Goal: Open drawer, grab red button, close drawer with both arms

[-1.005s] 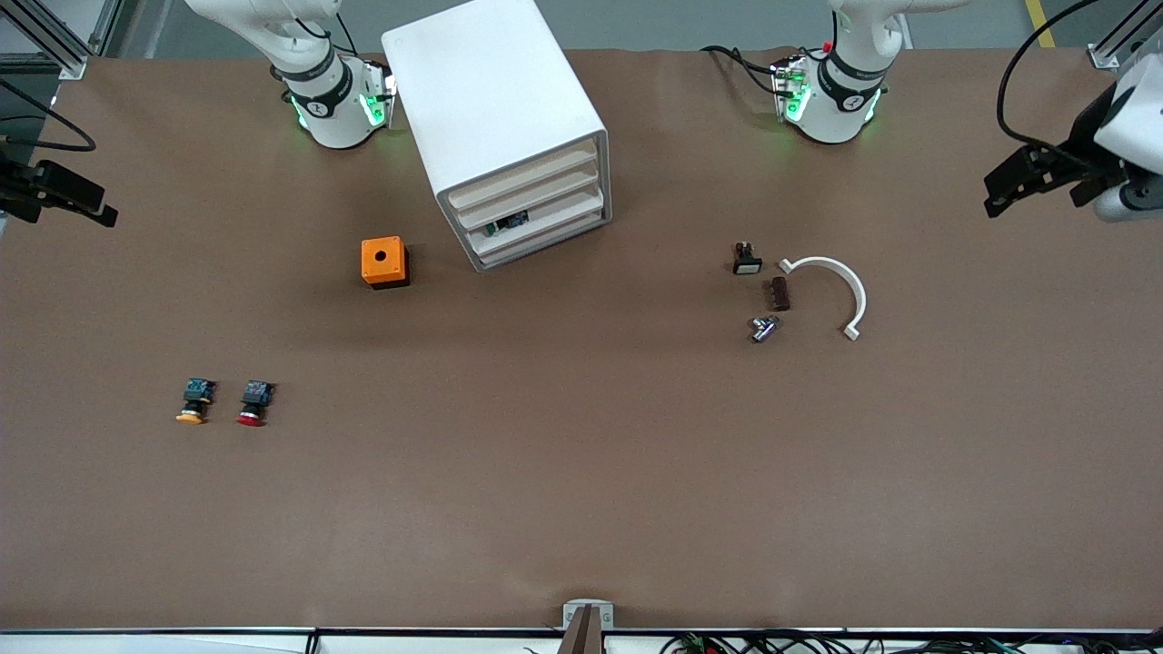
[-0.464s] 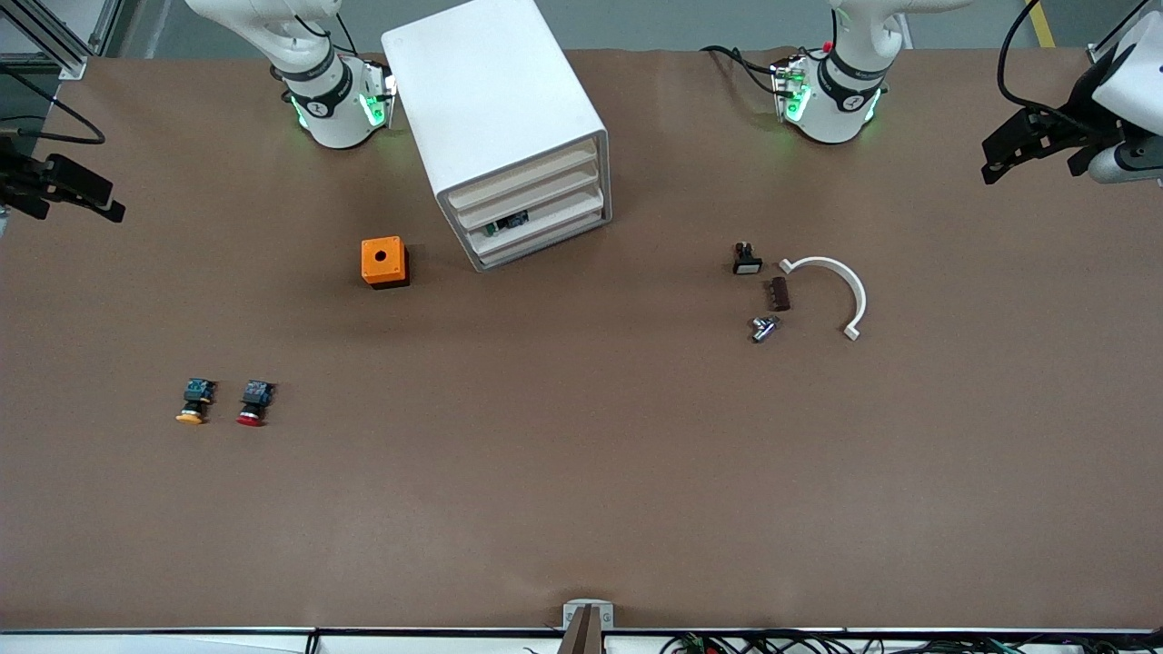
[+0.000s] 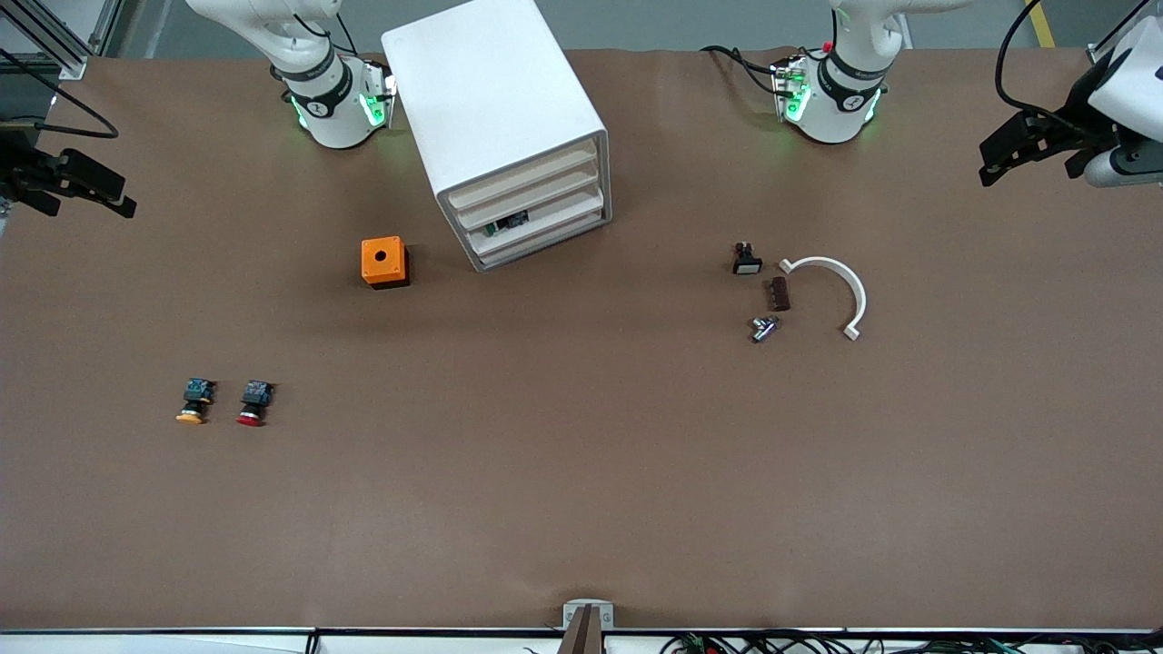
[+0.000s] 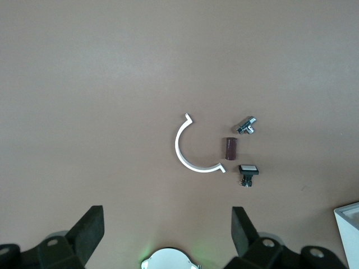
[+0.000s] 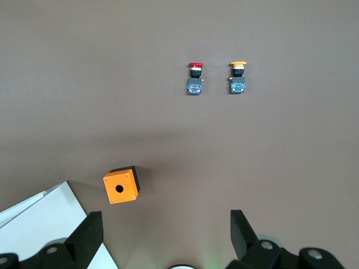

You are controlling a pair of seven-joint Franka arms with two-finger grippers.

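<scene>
The brown table covering [image 3: 581,472] looked matt and cloth-like. The white boxy cabinet [image 3: 491,100] and white curved bracket [image 3: 854,291] seemed smooth plastic; the small silver fitting [image 3: 763,328] gleamed metallic.

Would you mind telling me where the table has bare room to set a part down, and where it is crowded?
Widest free patch: the table strip nearest the front camera, below the red button and orange-capped button. Also bare: between the orange box and the white clip cluster. Crowded: around that clip, beside the brown cylinder, metal fitting and black switch, and before the cabinet.
</scene>
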